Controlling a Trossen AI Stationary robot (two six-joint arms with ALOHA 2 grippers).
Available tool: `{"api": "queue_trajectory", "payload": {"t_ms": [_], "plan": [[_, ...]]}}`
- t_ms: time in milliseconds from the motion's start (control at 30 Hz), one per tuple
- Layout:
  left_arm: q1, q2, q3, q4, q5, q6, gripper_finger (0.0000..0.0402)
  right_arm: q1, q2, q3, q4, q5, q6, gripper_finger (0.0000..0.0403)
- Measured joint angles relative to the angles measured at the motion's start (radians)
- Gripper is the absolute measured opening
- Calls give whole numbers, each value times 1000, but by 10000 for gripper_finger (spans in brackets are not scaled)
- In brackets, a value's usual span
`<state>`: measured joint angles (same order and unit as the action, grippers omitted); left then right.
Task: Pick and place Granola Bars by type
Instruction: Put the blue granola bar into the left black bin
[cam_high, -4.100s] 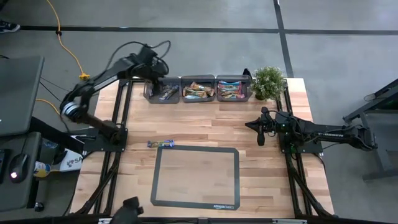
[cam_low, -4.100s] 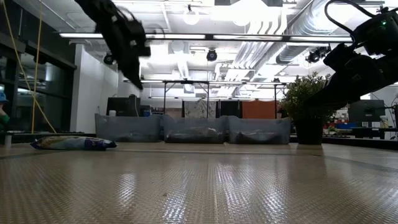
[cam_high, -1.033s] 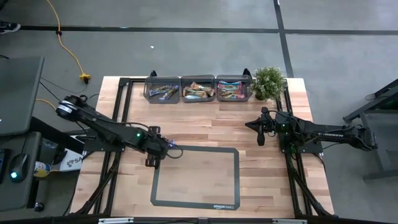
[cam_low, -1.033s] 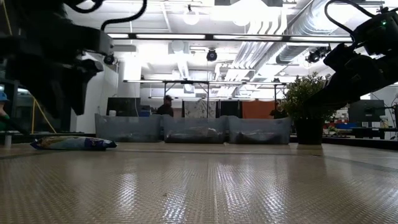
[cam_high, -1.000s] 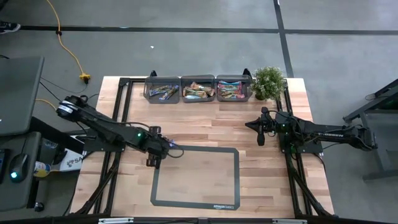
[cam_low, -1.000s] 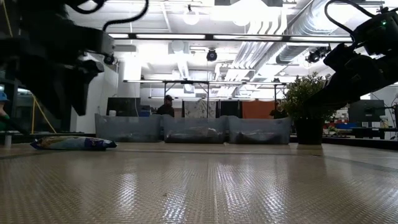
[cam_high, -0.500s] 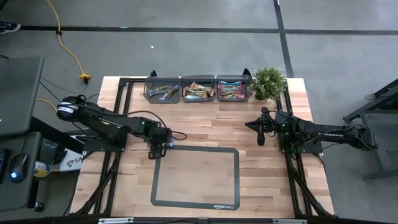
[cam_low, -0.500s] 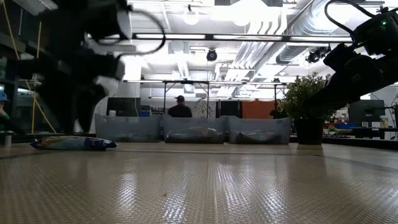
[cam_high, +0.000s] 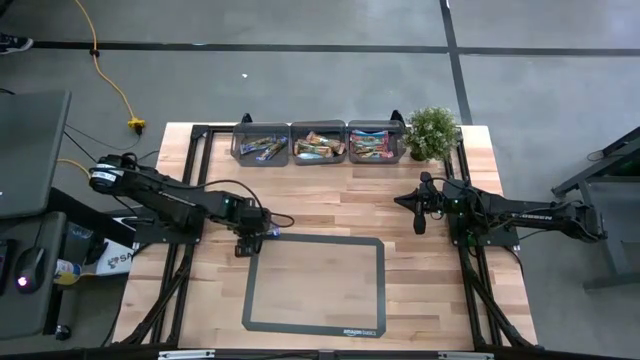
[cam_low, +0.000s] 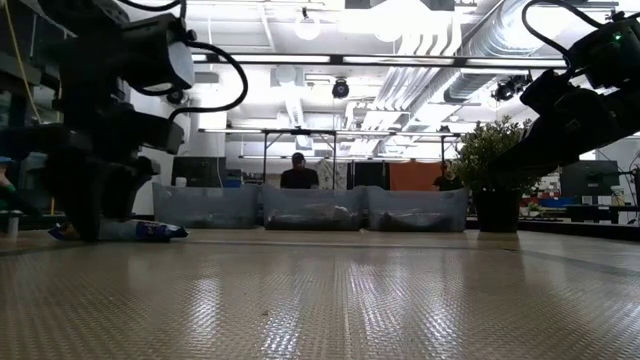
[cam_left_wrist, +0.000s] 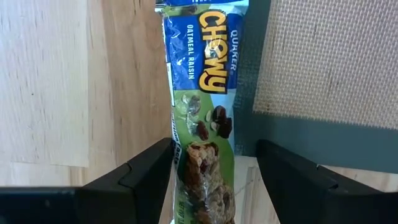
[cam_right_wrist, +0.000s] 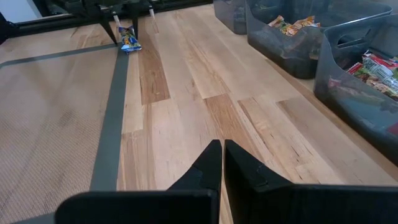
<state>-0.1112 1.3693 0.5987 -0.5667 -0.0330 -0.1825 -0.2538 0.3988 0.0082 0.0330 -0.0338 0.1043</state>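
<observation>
Granola bar (cam_left_wrist: 202, 112) lying flat between the spread fingers of the left gripper (cam_left_wrist: 214, 177).
The blue-and-green wrapper rests on the wooden table (cam_high: 330, 195), just beside the far-left corner of the dark mat (cam_high: 315, 285); neither finger visibly touches it. The right gripper (cam_right_wrist: 217, 163) hovers pinched together, well apart. Three bins (cam_high: 318, 143) along the far edge hold sorted bars.

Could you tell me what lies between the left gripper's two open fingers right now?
In the left wrist view, the blue and green Quaker Chewy granola bar lies on the wooden table between the left gripper's fingers, beside the mat's dark border.
</observation>
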Motion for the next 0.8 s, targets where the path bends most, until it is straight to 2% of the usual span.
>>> {"api": "queue_trajectory", "payload": {"t_ms": [267,700,800], "plan": [[0,-5,-57,59,12,-8,232,0,0,0,0,0,0,0],[0,-2,-61,65,17,-37,231,0,0,0,0,0,0,0],[0,-1,-61,66,15,-58,218,0,0,0,0,0,0,0]]}}
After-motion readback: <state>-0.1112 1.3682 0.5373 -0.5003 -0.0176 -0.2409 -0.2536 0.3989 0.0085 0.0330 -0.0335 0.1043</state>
